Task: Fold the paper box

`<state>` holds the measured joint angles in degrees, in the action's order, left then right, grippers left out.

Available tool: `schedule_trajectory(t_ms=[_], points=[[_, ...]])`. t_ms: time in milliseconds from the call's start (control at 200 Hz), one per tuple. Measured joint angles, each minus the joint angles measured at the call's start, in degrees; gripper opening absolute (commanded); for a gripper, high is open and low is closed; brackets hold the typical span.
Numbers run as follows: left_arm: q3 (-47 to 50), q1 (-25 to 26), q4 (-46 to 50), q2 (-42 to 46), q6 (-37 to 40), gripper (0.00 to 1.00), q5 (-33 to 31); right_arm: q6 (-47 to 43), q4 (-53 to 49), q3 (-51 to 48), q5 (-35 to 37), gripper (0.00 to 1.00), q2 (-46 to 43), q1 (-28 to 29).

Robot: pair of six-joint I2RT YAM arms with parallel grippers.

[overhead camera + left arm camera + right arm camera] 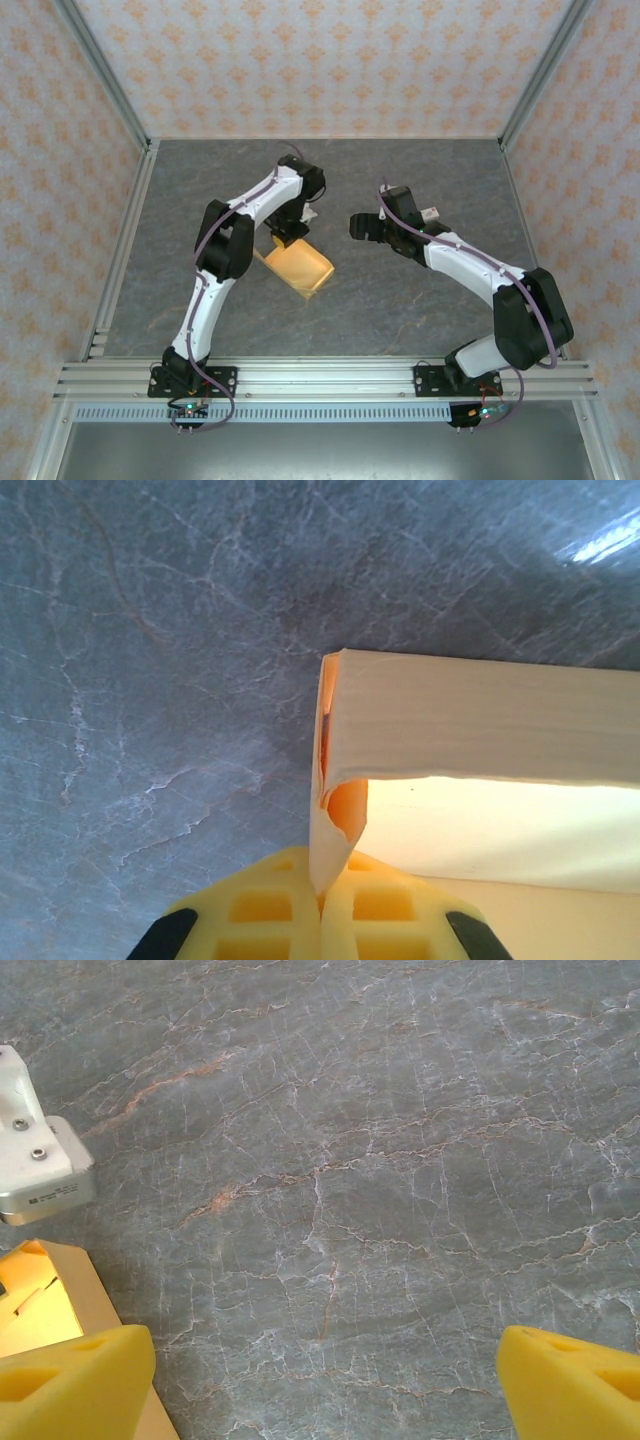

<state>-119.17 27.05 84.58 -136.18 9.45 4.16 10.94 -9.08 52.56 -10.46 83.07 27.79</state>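
The paper box (303,267) is light orange-tan card, partly folded, lying on the grey marble table near the middle. My left gripper (290,236) comes down on the box's far edge. In the left wrist view its yellow fingers (270,915) are shut on a thin corner flap (335,810) of the paper box (480,720), whose side wall stands up to the right. My right gripper (358,226) hovers to the right of the box, apart from it. Its yellow fingers (85,1375) are open wide over bare table, with a box corner (40,1300) at the lower left.
Patterned walls and metal frame rails (125,250) enclose the marble table (420,190) on three sides. A white part of the left arm's wrist (35,1155) shows at the left of the right wrist view. Bare table lies behind and to the right of the box.
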Motion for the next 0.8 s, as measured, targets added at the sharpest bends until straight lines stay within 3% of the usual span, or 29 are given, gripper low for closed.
schedule_trajectory(t_ms=[435,801], points=[[6.62,3.08,-4.42,2.89,-7.58,0.04,-5.38,0.02,0.02,-0.07,-0.09,0.89,0.00,0.00],[8.44,7.58,-5.11,2.47,-12.70,0.03,-15.43,0.39,0.02,-0.98,-0.31,0.89,0.02,0.00]])
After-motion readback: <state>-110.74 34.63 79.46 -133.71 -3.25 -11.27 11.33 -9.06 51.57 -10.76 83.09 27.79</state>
